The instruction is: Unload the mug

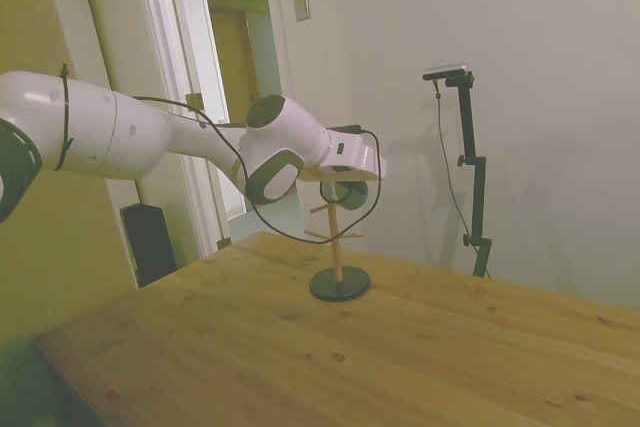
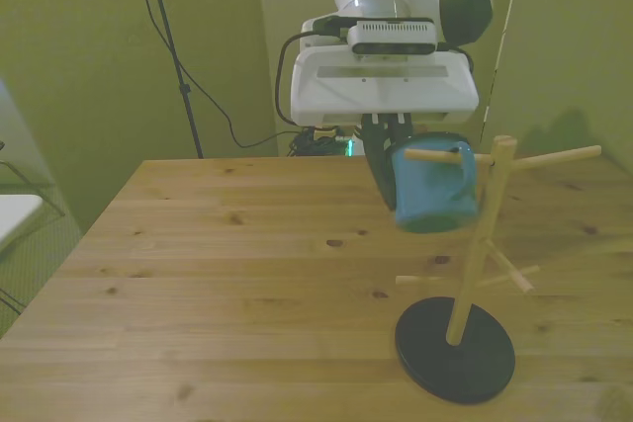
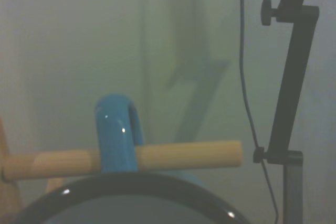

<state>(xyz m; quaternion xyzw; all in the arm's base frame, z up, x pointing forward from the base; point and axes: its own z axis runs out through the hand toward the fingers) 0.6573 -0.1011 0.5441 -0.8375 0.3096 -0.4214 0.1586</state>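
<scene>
The blue mug (image 2: 435, 187) hangs by its loop handle (image 3: 116, 129) on an upper peg (image 3: 189, 155) of a wooden mug tree (image 2: 475, 244) with a black round base (image 2: 455, 348). My gripper (image 2: 388, 145) comes down right at the mug's dark rim (image 3: 126, 192), on the side toward the front view's left. Its dark fingers stand close together and look shut on the mug's rim. In the side view the mug (image 1: 348, 194) is a dark shape just below the white hand, over the tree's base (image 1: 340, 284). The handle sits about halfway along the peg.
The tree has more bare pegs, one pointing to the front view's right (image 2: 554, 156) and lower ones (image 2: 509, 269). It stands near the wooden table's (image 2: 227, 274) back left corner in the side view. A wall is close behind it in the side view.
</scene>
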